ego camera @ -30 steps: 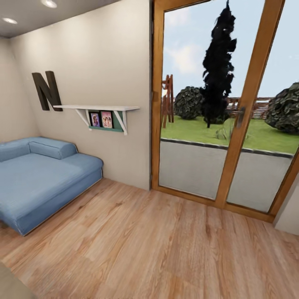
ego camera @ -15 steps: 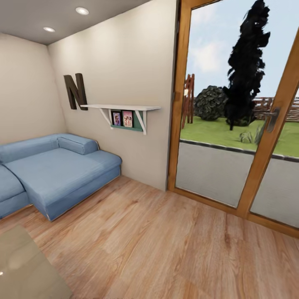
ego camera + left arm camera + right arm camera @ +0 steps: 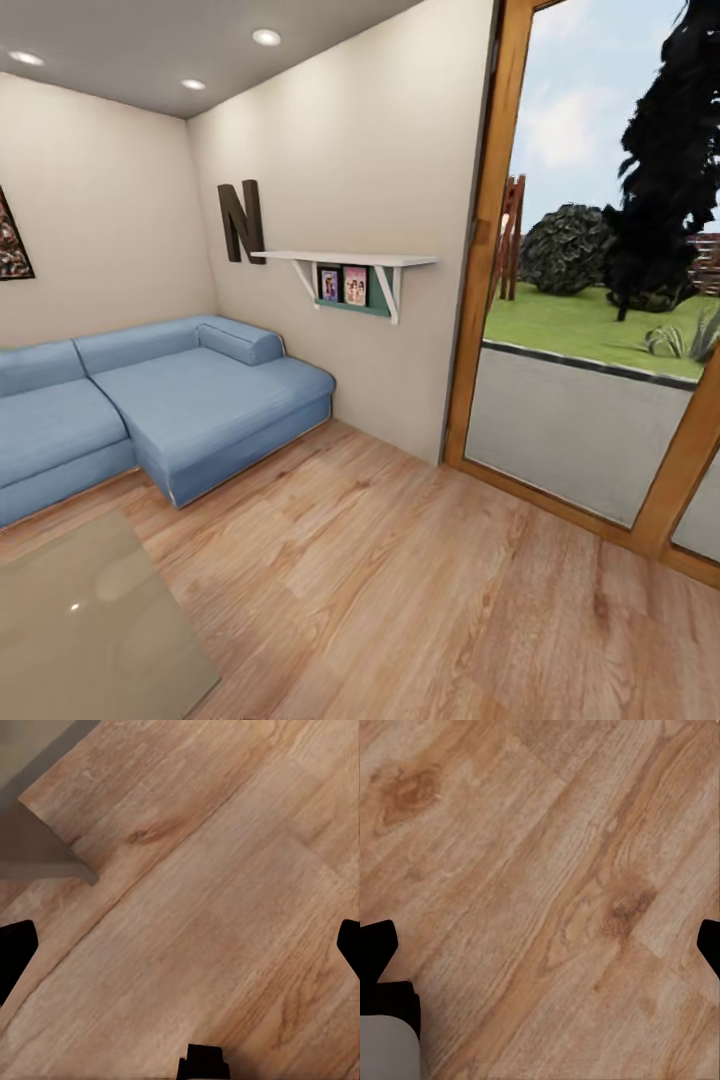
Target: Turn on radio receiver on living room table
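The radio receiver is out of view. A corner of the table [image 3: 90, 630], with its glossy grey-taupe top, fills the lower left of the head view, and nothing stands on the part that shows. Its grey edge [image 3: 41, 844] also appears in the left wrist view over the plank floor. My left gripper [image 3: 180, 949] hangs open above bare floor, its dark fingertips [image 3: 15, 952] far apart. My right gripper [image 3: 542, 945] is open too, over floorboards, with nothing between its fingers.
A blue L-shaped sofa [image 3: 170, 400] lines the left walls behind the table. On the wall are a white shelf [image 3: 345, 262] and a dark letter N [image 3: 240, 220]. A wood-framed glass door [image 3: 590, 400] stands at the right. Wood floor [image 3: 400, 590] lies between.
The camera has swung left, so the whole picture has shifted right. More of the sofa and the table corner have come into view, along with a framed picture's edge at far left.
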Tool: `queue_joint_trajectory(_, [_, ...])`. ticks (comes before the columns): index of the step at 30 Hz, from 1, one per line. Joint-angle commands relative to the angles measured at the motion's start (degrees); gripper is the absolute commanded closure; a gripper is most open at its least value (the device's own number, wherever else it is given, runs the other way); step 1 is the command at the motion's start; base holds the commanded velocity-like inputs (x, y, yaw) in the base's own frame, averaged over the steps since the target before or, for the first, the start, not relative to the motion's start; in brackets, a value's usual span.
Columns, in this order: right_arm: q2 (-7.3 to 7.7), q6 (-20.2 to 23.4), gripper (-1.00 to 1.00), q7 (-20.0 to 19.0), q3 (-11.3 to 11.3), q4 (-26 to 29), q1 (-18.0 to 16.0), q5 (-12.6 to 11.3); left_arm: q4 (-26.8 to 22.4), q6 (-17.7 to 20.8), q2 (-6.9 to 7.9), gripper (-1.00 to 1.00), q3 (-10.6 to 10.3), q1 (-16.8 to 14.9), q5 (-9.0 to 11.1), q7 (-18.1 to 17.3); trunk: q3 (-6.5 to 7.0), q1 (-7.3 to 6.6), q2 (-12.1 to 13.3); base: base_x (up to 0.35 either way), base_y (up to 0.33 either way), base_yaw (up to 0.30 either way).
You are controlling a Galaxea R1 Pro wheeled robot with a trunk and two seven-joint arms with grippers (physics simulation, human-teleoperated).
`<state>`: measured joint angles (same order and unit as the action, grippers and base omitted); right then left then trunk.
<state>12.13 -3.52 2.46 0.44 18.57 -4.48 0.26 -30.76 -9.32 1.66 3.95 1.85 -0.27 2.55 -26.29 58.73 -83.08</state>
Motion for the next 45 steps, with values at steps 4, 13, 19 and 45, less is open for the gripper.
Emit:
queue_joint_trajectory(4, [0.0,0.0,-1.0,0.0,0.0,0.0,0.0,0.0,0.0,0.0,0.01,-1.0,0.0,0.0,0.0,0.0,0.0,0.0,0.0,0.0,0.0,0.3])
queue_joint_trajectory(13, [0.0,0.0,-1.0,0.0,0.0,0.0,0.0,0.0,0.0,0.0,0.01,-1.0,0.1,0.0,0.0,0.0,0.0,0.0,0.0,0.0,0.0,0.3])
queue_joint_trajectory(19, [0.0,0.0,-1.0,0.0,0.0,0.0,0.0,0.0,0.0,0.0,0.0,-1.0,0.1,0.0,0.0,0.0,0.0,0.0,0.0,0.0,0.0,0.3])
queue_joint_trajectory(45, [0.0,0.0,-1.0,0.0,0.0,0.0,0.0,0.0,0.0,0.0,0.01,-1.0,0.1,0.0,0.1,0.1,0.0,0.0,0.0,0.0,0.0,0.3])
